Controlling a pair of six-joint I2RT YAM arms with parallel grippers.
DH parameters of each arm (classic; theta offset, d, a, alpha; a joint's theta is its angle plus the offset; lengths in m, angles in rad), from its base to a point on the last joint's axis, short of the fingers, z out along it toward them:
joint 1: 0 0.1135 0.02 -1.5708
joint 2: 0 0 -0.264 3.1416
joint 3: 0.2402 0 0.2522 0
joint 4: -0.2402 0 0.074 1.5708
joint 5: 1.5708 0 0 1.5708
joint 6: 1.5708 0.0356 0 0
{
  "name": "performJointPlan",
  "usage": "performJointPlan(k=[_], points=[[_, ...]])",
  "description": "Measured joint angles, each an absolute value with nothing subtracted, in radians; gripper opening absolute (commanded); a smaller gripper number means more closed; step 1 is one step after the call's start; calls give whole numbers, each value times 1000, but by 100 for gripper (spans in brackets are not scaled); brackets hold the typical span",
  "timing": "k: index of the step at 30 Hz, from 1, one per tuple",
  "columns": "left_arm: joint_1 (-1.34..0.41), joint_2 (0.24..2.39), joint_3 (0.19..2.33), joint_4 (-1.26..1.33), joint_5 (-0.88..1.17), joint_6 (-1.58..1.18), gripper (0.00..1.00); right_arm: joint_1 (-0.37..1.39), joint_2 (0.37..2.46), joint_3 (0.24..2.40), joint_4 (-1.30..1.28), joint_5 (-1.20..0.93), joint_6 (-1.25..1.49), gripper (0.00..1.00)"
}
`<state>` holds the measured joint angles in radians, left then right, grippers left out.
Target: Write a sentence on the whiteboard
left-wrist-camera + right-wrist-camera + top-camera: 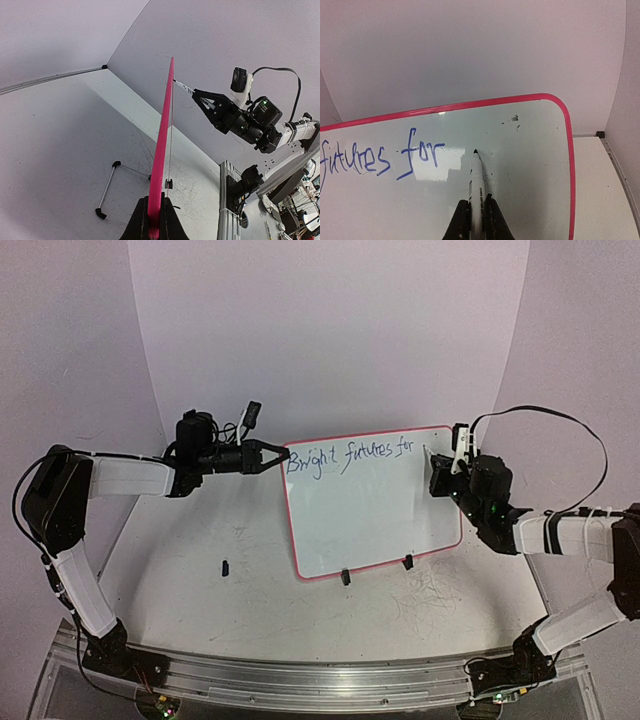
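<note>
Top external: whiteboard (380,520), judged light and stiff, is pinched at its rim by left tool (280,456); marker (477,175) is clamped in right tool (478,212).

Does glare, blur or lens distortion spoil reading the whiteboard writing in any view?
Top external: wide-lens bowing curves the near rail, yet the sentence on the whiteboard reads clearly. Right wrist: a soft bright reflection sits under "for" without hiding strokes; the marker in the right hand is sharp. Left wrist: the board is edge-on in the left hand, so no writing shows.
</note>
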<state>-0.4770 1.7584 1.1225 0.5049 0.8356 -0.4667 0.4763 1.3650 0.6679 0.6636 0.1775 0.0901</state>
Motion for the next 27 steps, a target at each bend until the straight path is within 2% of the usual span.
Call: performJointPlan(k=[27], points=[[-477, 1758, 1122, 500, 835, -466, 0, 477, 1401, 699, 690, 159, 88, 0]])
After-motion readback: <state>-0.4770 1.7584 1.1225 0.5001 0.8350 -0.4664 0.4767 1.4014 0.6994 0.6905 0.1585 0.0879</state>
